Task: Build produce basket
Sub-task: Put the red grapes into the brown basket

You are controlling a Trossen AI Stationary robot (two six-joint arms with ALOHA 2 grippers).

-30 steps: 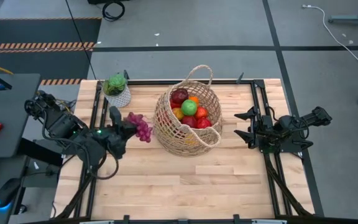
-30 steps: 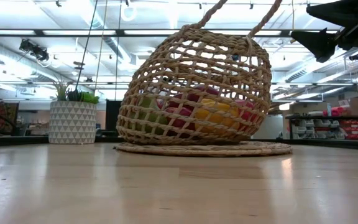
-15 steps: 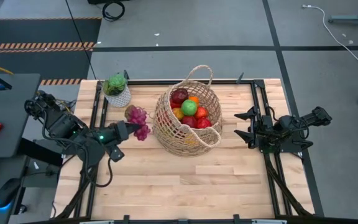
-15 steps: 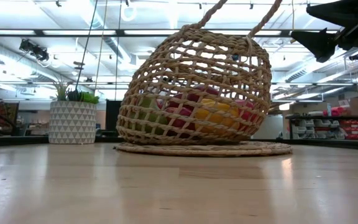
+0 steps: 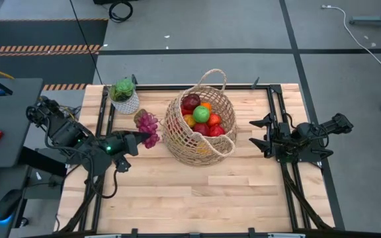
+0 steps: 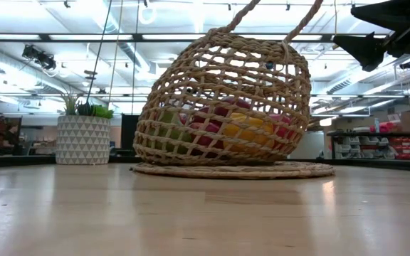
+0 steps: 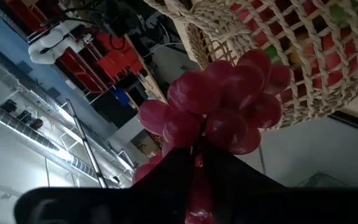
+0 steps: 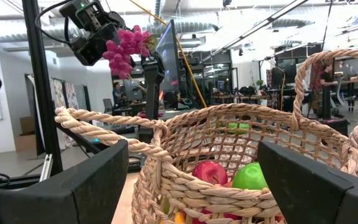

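Observation:
The tan wicker basket (image 5: 200,122) stands in the middle of the table, leaning a little in the low view (image 6: 223,107). It holds red and green apples, an orange and other produce (image 5: 202,116). A purple grape bunch (image 5: 147,125) hangs in the air just left of the basket. My left gripper (image 5: 137,135) is shut on it. In the right wrist view the bunch (image 8: 126,46) is higher than the basket's rim. My right gripper (image 5: 256,132) waits open at the table's right side, facing the basket and touching nothing. My left gripper pinches the grape bunch at its end nearest the arm (image 7: 194,158) between its two shut fingers. The fingers come roughly level from the table's left and point toward the basket. The bunch sticks out past the fingertips and droops a little, lifted clear of table and basket.
A green plant in a white patterned pot (image 5: 124,96) stands at the far left, close behind the held grapes. Black frame rails (image 5: 101,119) run along the table's left and right sides. Bare wood (image 5: 197,192) covers the near half of the table.
My left gripper has rolled about its own pointing line while staying in place and staying shut. The grape bunch has swung round with it and now sits a little farther toward the table's far edge, nearer the plant pot.

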